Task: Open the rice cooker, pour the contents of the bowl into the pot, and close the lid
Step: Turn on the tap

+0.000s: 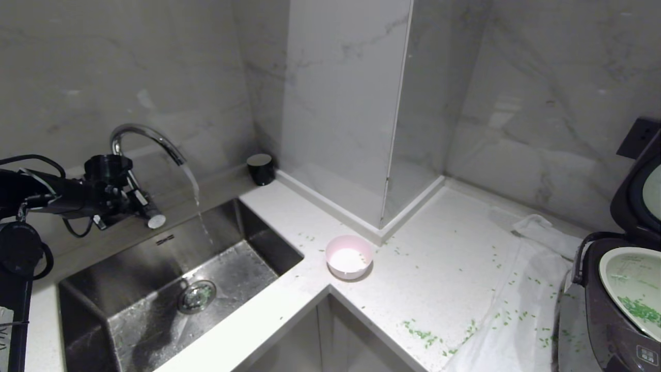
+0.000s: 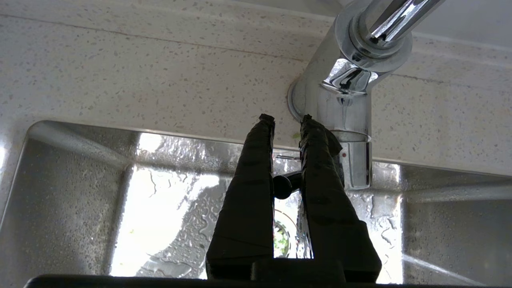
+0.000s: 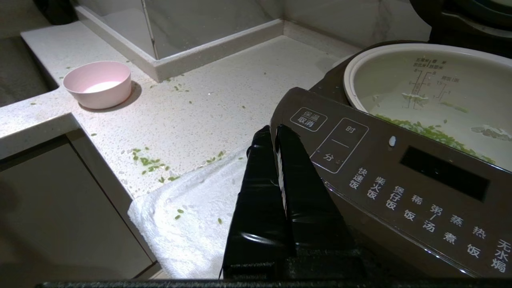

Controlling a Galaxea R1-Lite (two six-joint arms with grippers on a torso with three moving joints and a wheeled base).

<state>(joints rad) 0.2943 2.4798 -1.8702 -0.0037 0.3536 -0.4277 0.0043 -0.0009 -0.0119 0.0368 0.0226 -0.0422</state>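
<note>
The rice cooker (image 1: 614,320) (image 3: 400,180) stands at the counter's right end with its lid (image 1: 638,191) raised. Green contents (image 1: 643,311) (image 3: 424,131) lie in its white pot (image 1: 632,274) (image 3: 400,92). The pink bowl (image 1: 349,257) (image 3: 99,83) sits upright near the sink corner, with its pink outside and pale inside showing. My left gripper (image 1: 139,202) (image 2: 286,118) is far from both, shut on the faucet lever (image 1: 155,220) (image 2: 283,186). Out of the head view, my right gripper (image 3: 273,129) stays shut and empty beside the cooker's front panel.
Water runs from the chrome faucet (image 1: 144,135) (image 2: 352,88) into the steel sink (image 1: 155,289). A white towel (image 1: 516,289) (image 3: 192,208) lies under the cooker. Green bits (image 1: 421,333) are scattered over counter and towel. A dark cup (image 1: 261,168) stands by the wall.
</note>
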